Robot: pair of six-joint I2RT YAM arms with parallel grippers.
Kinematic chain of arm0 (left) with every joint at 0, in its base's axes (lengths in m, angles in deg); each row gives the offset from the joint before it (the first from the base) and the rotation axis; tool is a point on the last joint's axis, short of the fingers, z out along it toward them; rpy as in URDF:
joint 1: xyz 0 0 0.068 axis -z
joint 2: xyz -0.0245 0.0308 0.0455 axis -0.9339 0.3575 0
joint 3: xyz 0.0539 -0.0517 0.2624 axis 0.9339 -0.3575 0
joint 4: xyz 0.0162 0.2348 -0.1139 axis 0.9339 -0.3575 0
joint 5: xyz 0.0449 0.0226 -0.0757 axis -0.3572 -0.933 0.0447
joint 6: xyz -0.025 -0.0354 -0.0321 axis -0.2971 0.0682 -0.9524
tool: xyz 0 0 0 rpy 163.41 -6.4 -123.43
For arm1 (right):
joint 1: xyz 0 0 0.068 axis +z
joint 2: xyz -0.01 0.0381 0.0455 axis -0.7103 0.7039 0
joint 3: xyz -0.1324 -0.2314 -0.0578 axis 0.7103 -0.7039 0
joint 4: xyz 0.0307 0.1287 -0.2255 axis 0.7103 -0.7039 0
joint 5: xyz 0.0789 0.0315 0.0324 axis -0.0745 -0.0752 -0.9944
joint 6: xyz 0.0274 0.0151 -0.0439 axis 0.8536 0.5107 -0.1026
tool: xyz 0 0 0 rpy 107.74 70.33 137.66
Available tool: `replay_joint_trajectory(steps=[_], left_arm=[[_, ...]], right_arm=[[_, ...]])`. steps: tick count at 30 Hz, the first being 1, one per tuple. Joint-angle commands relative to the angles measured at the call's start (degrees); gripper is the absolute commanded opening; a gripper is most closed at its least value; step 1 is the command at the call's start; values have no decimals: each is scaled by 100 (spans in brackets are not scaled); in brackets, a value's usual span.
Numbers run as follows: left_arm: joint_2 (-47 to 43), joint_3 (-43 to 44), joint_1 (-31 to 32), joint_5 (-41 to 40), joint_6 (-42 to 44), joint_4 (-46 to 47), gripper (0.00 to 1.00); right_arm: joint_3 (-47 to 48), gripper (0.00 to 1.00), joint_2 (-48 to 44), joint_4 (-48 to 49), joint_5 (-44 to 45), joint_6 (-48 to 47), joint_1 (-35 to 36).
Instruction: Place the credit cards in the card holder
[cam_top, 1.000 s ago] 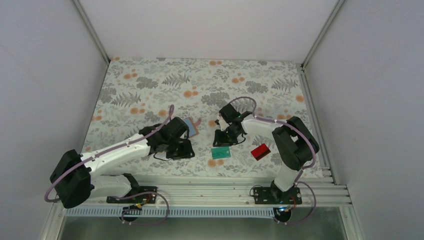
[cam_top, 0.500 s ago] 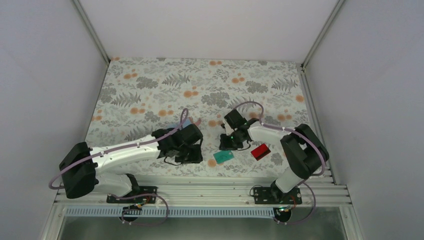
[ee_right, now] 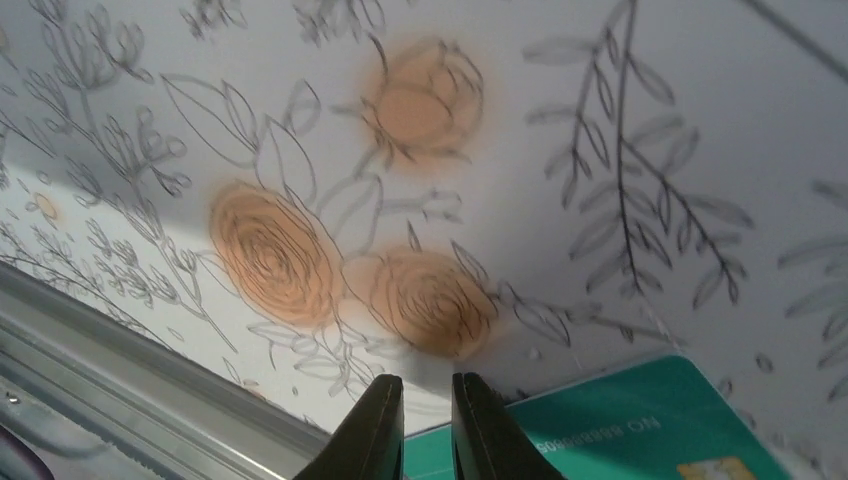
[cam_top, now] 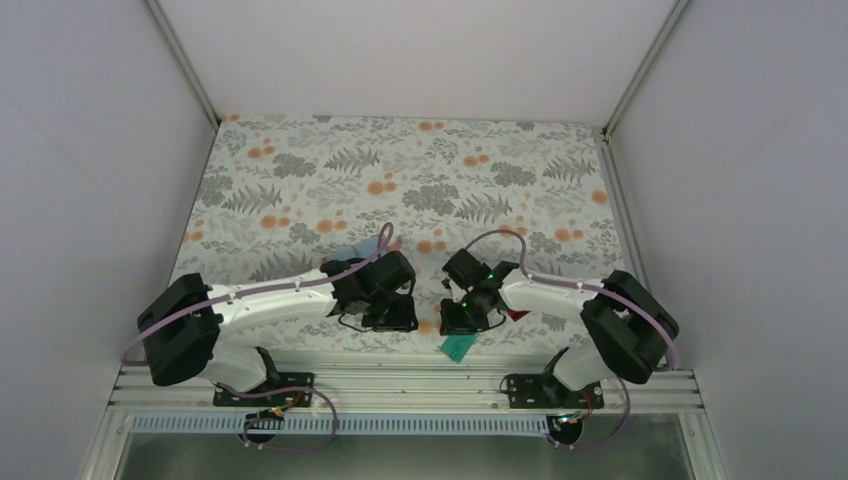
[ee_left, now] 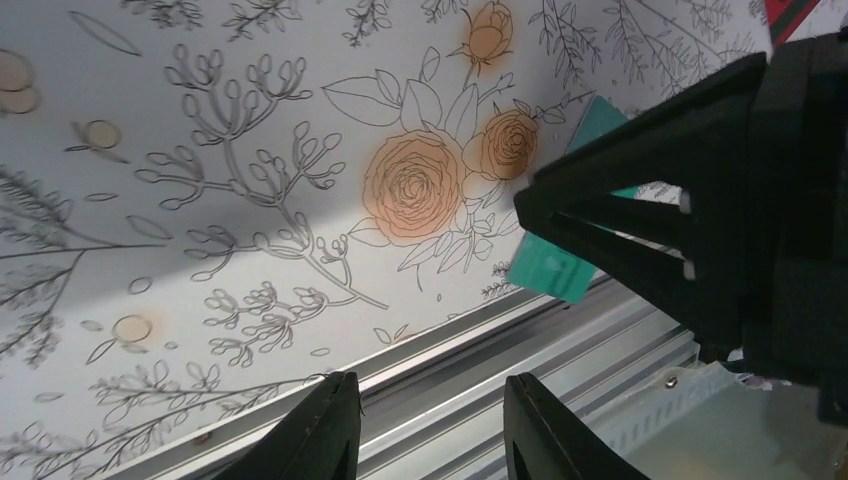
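A teal-green credit card lies at the table's near edge, with a corner overhanging the metal rail. It also shows in the left wrist view and in the right wrist view. My right gripper is shut, its tips pressing down on the card's far edge with nothing between them. My left gripper is open and empty, hovering over the near edge just left of the card. A red card peeks out behind the right arm. The card holder is hidden behind the left arm.
The aluminium rail runs along the table's near edge, under my left fingers. A pale bluish corner sticks out behind the left arm. The floral mat stretches to the back, with white walls on both sides.
The right gripper has dragged the teal card from mid-table toward the near edge, where it now overhangs. The left gripper has moved right and nearer, to the edge beside the card.
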Motion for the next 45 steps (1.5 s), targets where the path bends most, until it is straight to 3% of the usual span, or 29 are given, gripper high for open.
replay_joint_trajectory(steps=[1, 8, 13, 21, 32, 38, 45], left_arm=[[337, 141, 73, 259, 388, 355, 38], [865, 557, 73, 425, 772, 583, 38], [1352, 940, 58, 573, 1107, 618, 37], [2131, 1542, 60, 1138, 1696, 747, 33], [2767, 1940, 64, 2025, 2164, 937, 30], [2934, 2021, 65, 2172, 2273, 830, 29], [2980, 1927, 63, 2307, 2274, 871, 26]], right_arm=[[-523, 15, -40, -831, 386, 536, 170], [-218, 16, -714, -990, 458, 775, 171], [57, 41, -1582, -1329, 594, 1416, 146], [-612, 57, -2506, -1904, 482, 2404, 88], [-1796, 58, -3157, -831, -138, 3113, 53], [-2203, 57, -3317, -236, -115, 3348, -13], [-2323, 53, -3770, -230, 201, 3545, -64]])
